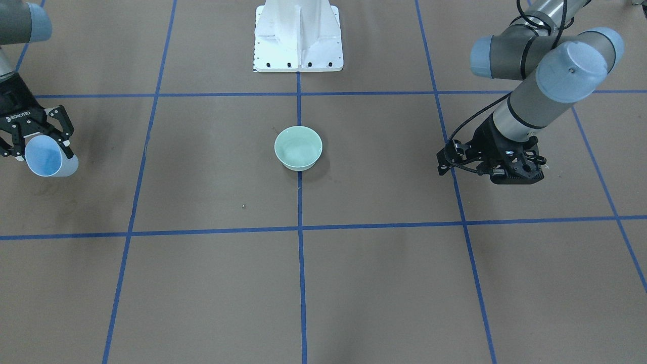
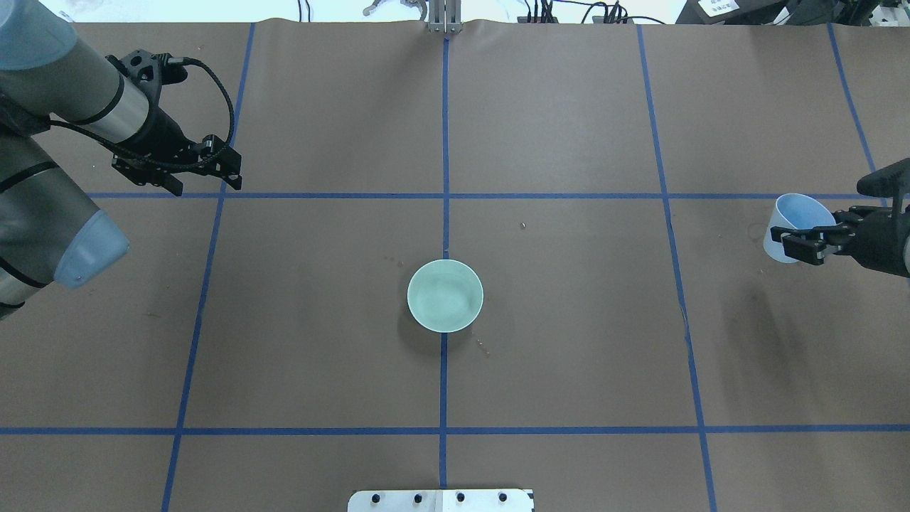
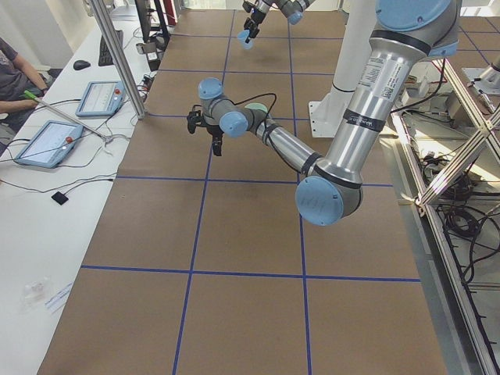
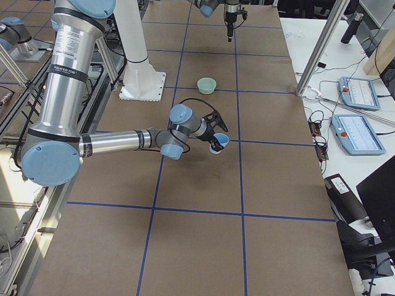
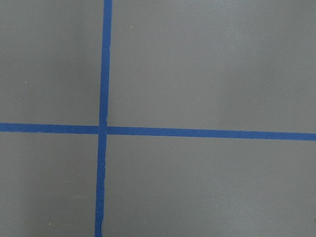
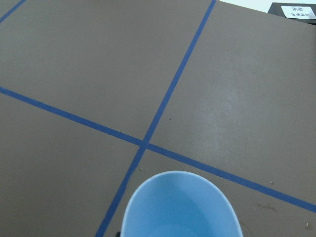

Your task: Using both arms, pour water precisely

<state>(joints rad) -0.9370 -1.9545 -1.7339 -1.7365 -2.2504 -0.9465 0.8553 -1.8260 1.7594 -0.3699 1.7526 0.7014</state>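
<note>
We cannot tell if pouring is done: the right hand [image 1: 43, 150] grasps a cup [image 1: 48, 162] near the table's [image 1: 384, 283] right edge, well apart from the central bowl [image 1: 298, 147], whose faint sheen may be water, and the left hand [image 1: 493, 167] is open.

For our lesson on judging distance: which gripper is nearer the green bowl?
Left. The left gripper hangs to one side of the green bowl; the right gripper, holding a blue cup, is farther off on the opposite side.
</note>
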